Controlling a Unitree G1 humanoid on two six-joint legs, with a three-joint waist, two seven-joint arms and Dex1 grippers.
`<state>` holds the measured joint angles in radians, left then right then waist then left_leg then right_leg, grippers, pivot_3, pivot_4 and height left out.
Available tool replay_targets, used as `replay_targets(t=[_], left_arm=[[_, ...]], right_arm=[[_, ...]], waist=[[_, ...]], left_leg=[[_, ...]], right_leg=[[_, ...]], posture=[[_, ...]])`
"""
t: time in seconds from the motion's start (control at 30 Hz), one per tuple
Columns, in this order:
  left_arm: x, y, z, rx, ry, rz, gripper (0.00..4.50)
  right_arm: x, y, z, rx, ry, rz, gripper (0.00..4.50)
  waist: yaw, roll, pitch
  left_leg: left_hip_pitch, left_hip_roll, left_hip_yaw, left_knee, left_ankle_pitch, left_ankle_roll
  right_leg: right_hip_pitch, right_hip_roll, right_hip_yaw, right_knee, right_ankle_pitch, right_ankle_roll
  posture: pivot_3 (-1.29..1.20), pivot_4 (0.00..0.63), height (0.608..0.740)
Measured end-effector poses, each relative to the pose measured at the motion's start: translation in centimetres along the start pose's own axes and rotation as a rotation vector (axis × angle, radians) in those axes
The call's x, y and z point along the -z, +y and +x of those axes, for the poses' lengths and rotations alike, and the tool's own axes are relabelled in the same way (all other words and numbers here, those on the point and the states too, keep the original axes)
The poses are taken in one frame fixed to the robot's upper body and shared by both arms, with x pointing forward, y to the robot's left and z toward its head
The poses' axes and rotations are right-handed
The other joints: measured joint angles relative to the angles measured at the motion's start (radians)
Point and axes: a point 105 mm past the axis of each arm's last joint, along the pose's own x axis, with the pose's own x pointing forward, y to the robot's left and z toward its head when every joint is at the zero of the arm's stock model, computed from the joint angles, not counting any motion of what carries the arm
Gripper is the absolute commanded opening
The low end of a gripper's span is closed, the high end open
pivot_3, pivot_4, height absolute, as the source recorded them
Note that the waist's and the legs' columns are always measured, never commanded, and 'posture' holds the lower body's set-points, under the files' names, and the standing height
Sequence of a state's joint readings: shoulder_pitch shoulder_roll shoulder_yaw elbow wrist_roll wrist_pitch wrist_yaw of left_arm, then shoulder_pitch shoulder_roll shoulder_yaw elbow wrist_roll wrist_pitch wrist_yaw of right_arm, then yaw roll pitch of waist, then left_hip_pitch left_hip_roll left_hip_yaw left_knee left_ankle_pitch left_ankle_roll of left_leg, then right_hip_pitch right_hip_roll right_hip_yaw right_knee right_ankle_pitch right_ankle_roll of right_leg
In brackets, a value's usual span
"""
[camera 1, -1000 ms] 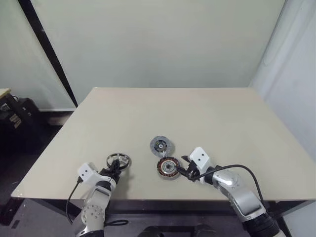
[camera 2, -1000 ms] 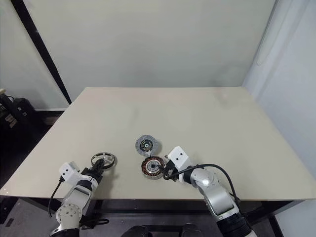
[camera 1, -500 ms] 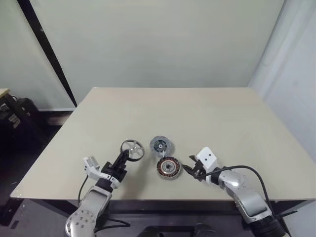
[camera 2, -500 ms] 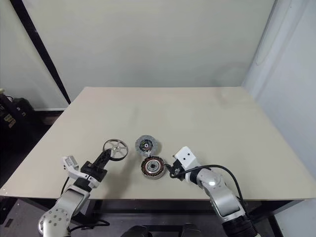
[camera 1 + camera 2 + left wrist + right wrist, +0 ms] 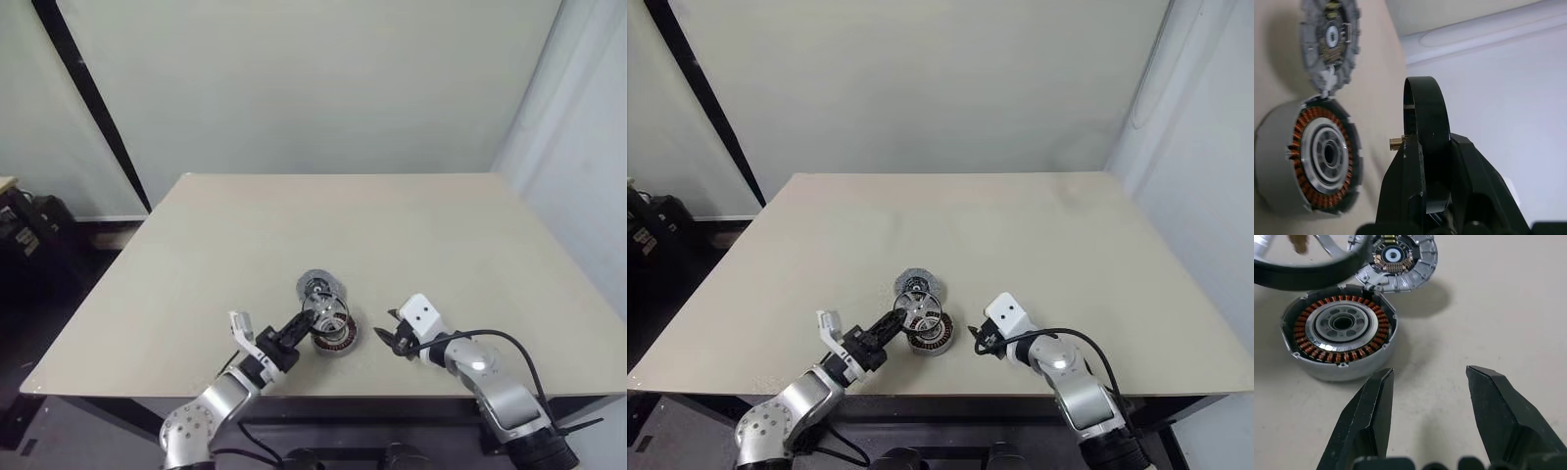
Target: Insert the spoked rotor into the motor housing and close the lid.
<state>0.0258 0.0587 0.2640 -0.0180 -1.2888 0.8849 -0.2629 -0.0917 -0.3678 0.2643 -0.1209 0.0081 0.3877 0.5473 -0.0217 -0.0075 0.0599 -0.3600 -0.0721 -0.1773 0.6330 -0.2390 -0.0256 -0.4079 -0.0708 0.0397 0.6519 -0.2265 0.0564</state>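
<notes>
From the head views, your left gripper [image 5: 294, 336] is clamped on the spoked rotor [image 5: 324, 311], carrying it in the air just ahead of its fingertips, over the motor housing [image 5: 336, 336]; the lid [image 5: 320, 286] lies beyond, touching the housing's far edge. In the left wrist view, the rotor [image 5: 1426, 122] sits edge-on between your fingers [image 5: 1409, 186], pinched at its rim. It looks light, stiff and probably slick, so stay on the rim, not the thin spokes. In the right wrist view, your right gripper [image 5: 1427, 404] stands open and empty just short of the housing [image 5: 1341, 330], whose cup holds copper windings around a bare metal hub.
</notes>
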Motion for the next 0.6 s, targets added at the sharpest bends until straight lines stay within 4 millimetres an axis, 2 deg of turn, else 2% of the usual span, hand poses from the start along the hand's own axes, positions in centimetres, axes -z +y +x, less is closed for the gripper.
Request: replay_targets(t=[0.23,0.6], left_arm=[[0.3,2.3,0.9,-0.069,0.006,-0.004,0.30],[0.9,3.2,1.4,-0.096,0.054,0.002,0.30]], right_arm=[[0.5,0.1,-0.3,0.021,0.009,0.012,2.58],[0.8,0.2,-0.9,0.052,0.013,0.025,2.58]], waist=[[-0.002,0.000,0.000],[-0.001,0.000,0.000]], left_leg=[[0.000,0.000,0.000,-0.001,0.000,0.001],[0.000,0.000,0.000,-0.001,0.000,0.001]], right_leg=[[0.000,0.000,0.000,0.000,0.000,0.000],[0.000,0.000,0.000,-0.001,0.000,0.000]], posture=[[0.00,0.000,0.740],[0.00,0.000,0.740]])
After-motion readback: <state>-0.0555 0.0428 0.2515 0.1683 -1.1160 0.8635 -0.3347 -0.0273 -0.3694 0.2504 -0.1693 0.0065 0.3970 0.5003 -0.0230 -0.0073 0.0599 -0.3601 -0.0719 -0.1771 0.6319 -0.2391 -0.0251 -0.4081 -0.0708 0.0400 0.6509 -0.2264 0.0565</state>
